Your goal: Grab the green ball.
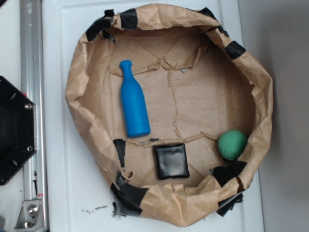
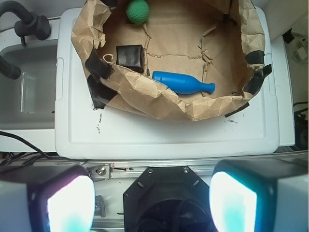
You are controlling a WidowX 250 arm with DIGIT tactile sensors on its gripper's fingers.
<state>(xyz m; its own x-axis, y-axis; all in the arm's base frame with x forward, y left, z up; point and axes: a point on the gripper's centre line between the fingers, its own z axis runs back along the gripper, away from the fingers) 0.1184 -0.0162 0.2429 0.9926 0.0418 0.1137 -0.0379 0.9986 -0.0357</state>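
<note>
The green ball lies inside the brown paper nest, against its wall, near the black square pad. The blue bottle lies on its side, well apart from the ball. The end effector is spread wide, far from the ball, holding nothing.

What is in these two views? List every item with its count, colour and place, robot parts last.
green ball: 1, green, dimpled, inside the paper basin against its wall
blue bottle: 1, blue, lying flat on the basin floor
black square pad: 1, black, basin floor, between bottle base and ball
paper basin: 1, brown crumpled paper, black tape patches, on the white lid
white lid: 1, white, under the basin
metal rail: 1, silver, beside the lid
gripper: 1, two pale fingers apart, above the rail, away from the basin
</note>
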